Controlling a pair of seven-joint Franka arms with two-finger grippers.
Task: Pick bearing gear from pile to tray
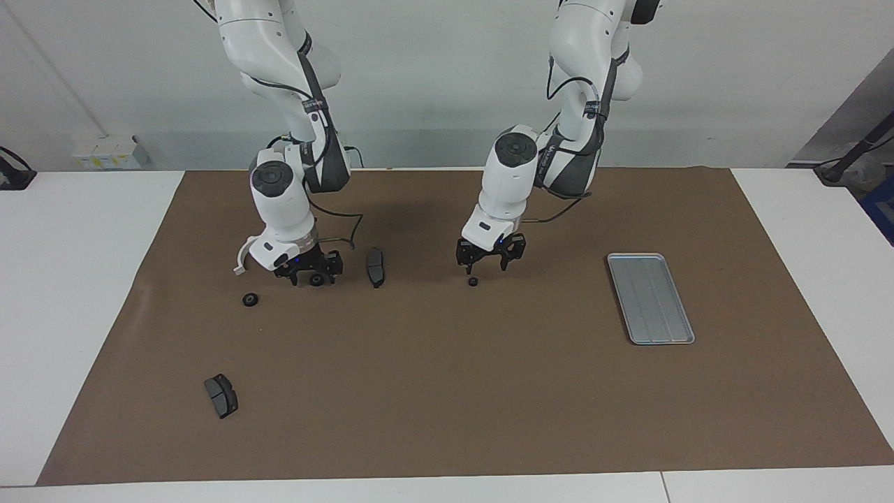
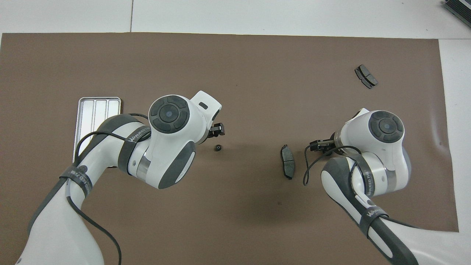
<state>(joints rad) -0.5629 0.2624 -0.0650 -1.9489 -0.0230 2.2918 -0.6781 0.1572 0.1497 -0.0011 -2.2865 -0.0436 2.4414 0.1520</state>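
Observation:
Three small black bearing gears lie on the brown mat. One gear (image 1: 473,281) sits mid-mat, and my left gripper (image 1: 487,261) hangs open low over the mat right beside it; from overhead the left gripper (image 2: 218,131) shows next to that gear (image 2: 218,148). A second gear (image 1: 316,280) lies between the spread fingers of my right gripper (image 1: 311,274), which is open and down at the mat. The third gear (image 1: 249,300) lies apart, toward the right arm's end. The silver tray (image 1: 649,298) lies toward the left arm's end, with nothing in it.
A dark brake pad (image 1: 375,266) lies between the two grippers. Another brake pad (image 1: 221,395) lies farther from the robots, toward the right arm's end. A white curved bracket (image 1: 241,255) shows partly from under the right arm's wrist.

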